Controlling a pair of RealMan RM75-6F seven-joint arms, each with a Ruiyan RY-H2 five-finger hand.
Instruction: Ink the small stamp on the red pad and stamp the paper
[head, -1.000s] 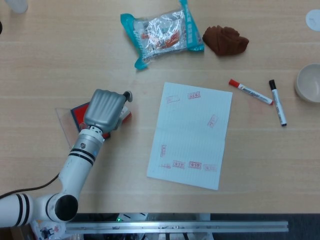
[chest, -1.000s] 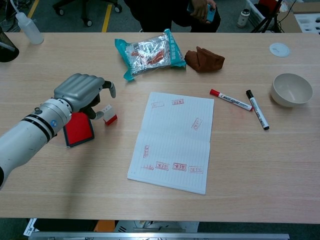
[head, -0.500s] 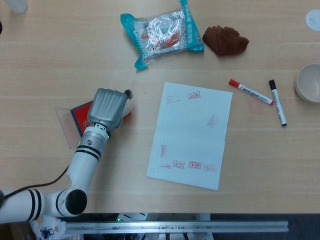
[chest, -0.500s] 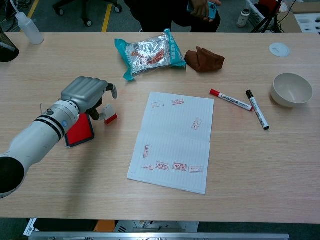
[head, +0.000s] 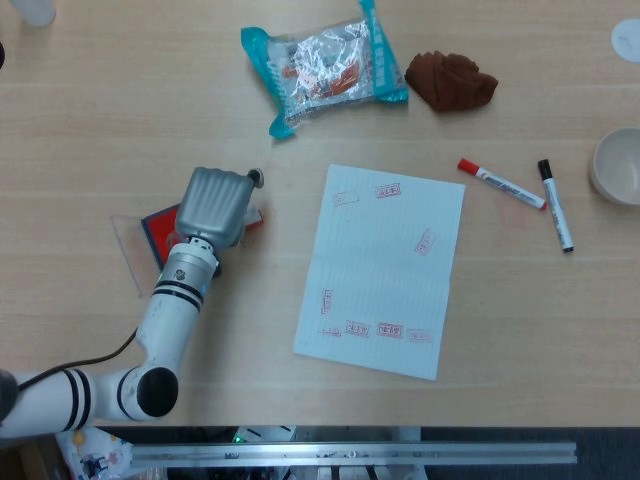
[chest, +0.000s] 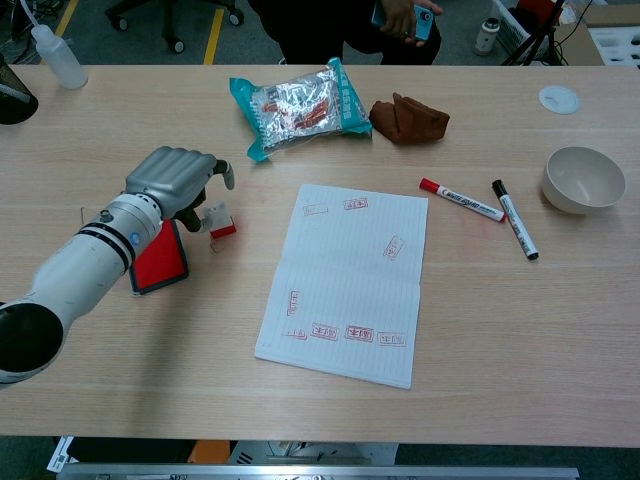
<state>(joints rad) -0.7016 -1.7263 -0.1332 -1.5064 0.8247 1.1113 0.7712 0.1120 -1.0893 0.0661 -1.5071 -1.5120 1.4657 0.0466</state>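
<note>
Lying on a pale wood desk (chest: 480, 330), the paper (chest: 350, 280) is the landmark. Left of it, the left hand (chest: 175, 180) has its thumb at the small stamp (chest: 218, 222), beside the red pad (chest: 158, 262). Beyond the desk's far edge, a person stands on grey floor.

Snack bag (chest: 298, 105), brown cloth (chest: 408, 117), markers (two) (chest: 461, 200), bowl (chest: 583, 180).

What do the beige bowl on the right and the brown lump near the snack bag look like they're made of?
Beige bowl: probably ceramic or hard plastic, given its smooth, rigid rim and matte finish. Brown lump: soft cloth, by its crumpled folds and dull surface.
</note>
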